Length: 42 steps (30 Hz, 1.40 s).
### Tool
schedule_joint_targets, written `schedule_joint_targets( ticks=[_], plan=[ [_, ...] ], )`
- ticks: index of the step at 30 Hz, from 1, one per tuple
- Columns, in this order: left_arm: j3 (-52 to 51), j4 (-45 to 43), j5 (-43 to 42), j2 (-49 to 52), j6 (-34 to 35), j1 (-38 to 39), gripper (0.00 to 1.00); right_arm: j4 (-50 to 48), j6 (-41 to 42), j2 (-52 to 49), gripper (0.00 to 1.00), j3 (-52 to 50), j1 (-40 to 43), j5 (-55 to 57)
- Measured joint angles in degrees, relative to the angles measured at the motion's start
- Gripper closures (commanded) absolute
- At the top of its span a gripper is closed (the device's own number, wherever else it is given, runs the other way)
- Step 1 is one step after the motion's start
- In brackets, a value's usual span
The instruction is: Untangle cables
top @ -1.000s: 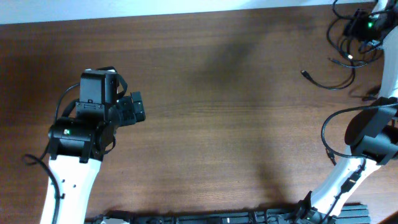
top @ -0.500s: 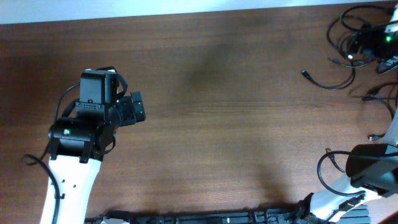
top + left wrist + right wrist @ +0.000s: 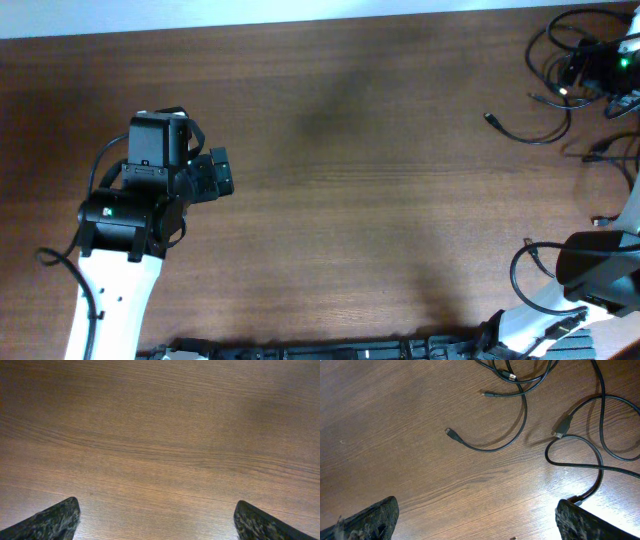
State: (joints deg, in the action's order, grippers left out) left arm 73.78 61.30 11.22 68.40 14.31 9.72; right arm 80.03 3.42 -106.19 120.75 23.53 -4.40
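Several thin black cables (image 3: 545, 128) lie in loose overlapping loops at the table's far right corner. In the right wrist view one cable (image 3: 516, 430) curves to a small plug (image 3: 449, 431), and another (image 3: 592, 455) loops on the right, with metal-tipped plugs near the top. My right gripper (image 3: 477, 512) is open and empty, hovering above the table just short of the loops; from overhead it (image 3: 592, 68) sits over the bundle. My left gripper (image 3: 157, 512) is open and empty over bare wood, far left of the cables (image 3: 218, 173).
The brown wooden table (image 3: 380, 220) ends at a white strip along the far edge. A black rail (image 3: 350, 351) runs along the front edge. The right arm's base and its thicker cable (image 3: 585, 275) stand at the right front.
The right arm swung right and its elbow dropped toward the front a second ago, exposing more cable loops. It has held still since. The left arm has not moved.
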Motion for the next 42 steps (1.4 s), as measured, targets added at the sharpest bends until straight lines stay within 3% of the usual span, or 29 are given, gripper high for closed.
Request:
schedule_joint_targets(
  ticks=[6,10,18,23,27,31,36,42],
  plan=[
    [-0.48,6.14,0.33,-7.56,-0.02,0.00,0.01,0.13,0.00,0.00,0.01,0.00,0.00,-0.02],
    [-12.09,-5.57,0.85,-18.36,0.33,0.00,0.01,0.13,0.02,0.00,0.01,0.00,0.00,-0.15],
    [-53.86,-57.33,1.68,-49.42,4.20,-0.55,0.01,0.13,-0.04,0.00,0.01,0.00,0.00,-0.20],
    [-69.70,-77.55,2.36,-57.94,4.55,-2.03,0.01,0.17,0.02,-0.02,0.01,0.00,0.00,-0.20],
    [-73.13,-71.56,2.64,-63.30,3.76,-3.82,0.01,0.15,0.02,-0.02,0.01,0.00,0.00,-0.20],
    [-73.18,-58.16,2.71,-67.32,-0.28,-4.98,0.01,0.17,0.00,-0.02,0.01,0.00,0.00,-0.20],
    [-73.18,-57.55,-2.69,-67.52,-12.09,-5.03,0.01,0.17,0.00,-0.02,0.01,0.00,0.00,-0.20],
    [-73.18,-57.40,-4.87,-67.52,-15.30,-5.03,0.01,0.17,0.00,-0.02,0.01,0.00,0.00,-0.20]
  ],
)
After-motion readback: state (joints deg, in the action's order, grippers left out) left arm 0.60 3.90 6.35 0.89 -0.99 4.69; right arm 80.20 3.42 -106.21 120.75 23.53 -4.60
